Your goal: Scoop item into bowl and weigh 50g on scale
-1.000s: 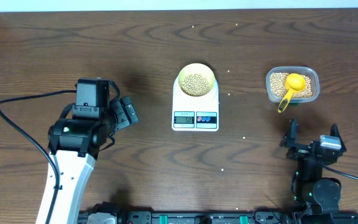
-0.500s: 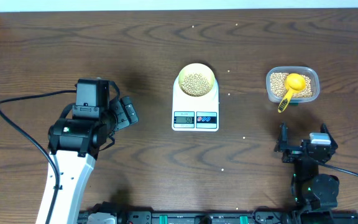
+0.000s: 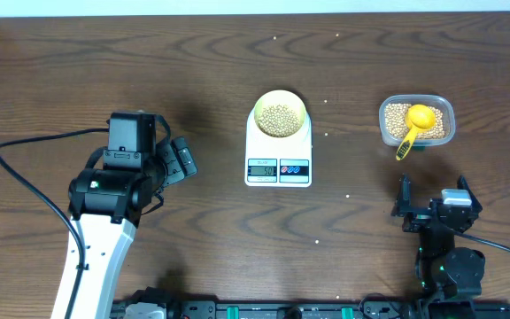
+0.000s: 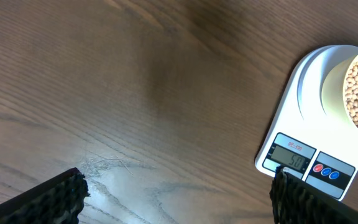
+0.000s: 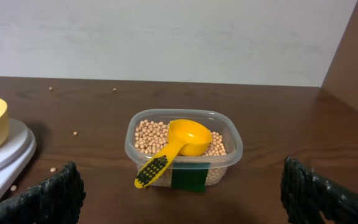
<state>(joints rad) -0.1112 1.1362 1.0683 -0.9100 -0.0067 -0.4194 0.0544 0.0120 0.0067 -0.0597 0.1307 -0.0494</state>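
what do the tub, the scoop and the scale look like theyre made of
The tub looks like clear, slightly glossy plastic: the beans show through its wall.
The scoop is probably moulded plastic, bright yellow and smooth with a soft sheen, ribbed at the handle end.
The scale seems to have a smooth white plastic shell, faintly shiny on top.

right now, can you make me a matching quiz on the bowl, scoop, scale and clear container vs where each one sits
1 bowl
2 scoop
3 scale
4 clear container

a rests on beans, handle over a rim
b directly under the bowl
c right of the scale, apart from it
d on top of the scale, beans inside

Pairs: 1-d, 2-a, 3-b, 4-c
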